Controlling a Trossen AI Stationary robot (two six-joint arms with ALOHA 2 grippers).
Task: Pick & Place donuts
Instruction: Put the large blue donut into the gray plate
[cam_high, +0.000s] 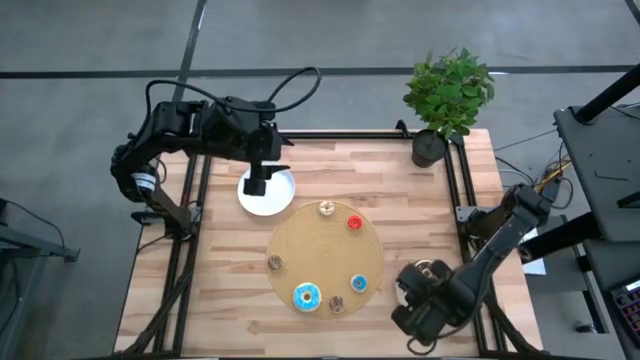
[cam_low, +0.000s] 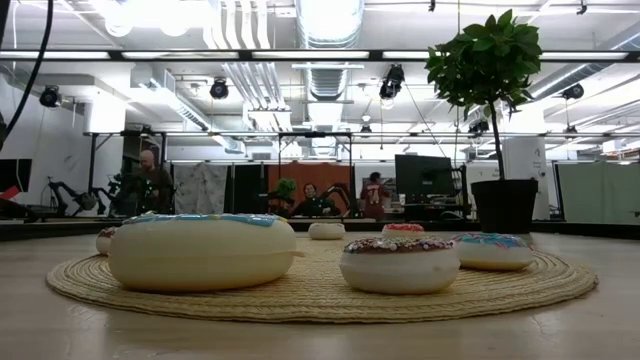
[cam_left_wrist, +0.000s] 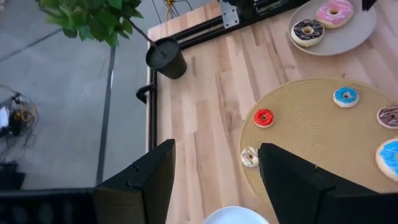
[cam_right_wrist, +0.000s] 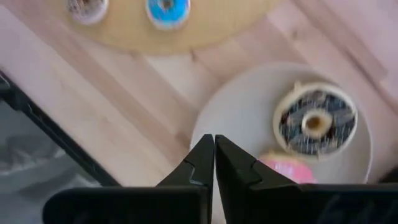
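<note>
a: while the overhead camera hides most of the beige plate (cam_high: 432, 270) under the right arm, what sits on it?

b: the right wrist view shows it: a chocolate donut (cam_right_wrist: 315, 122) in full and a pink donut (cam_right_wrist: 288, 168) half cut off behind the right gripper (cam_right_wrist: 214, 155), whose fingers are pressed together, holding nothing, above the plate's near rim.

a: and the left gripper (cam_left_wrist: 214, 168)?

b: half open and empty, hovering over the white plate (cam_high: 267, 191) at the table's back left. only a sliver of that plate shows in its own wrist view.

a: how many donuts on the round woven mat (cam_high: 325, 262)?

b: six from above: a cream one (cam_high: 326, 208), a red one (cam_high: 354, 223), a small brown one (cam_high: 274, 262), a big blue one (cam_high: 307, 296), a small blue one (cam_high: 359, 283) and a chocolate-sprinkled one (cam_high: 337, 304). with two on the beige plate, eight in all.

a: does the low view match?

b: partly; the nearest donuts partly block some of the rest, and no gripper appears there. one potted plant (cam_high: 448, 95) stands at the back right corner.
</note>
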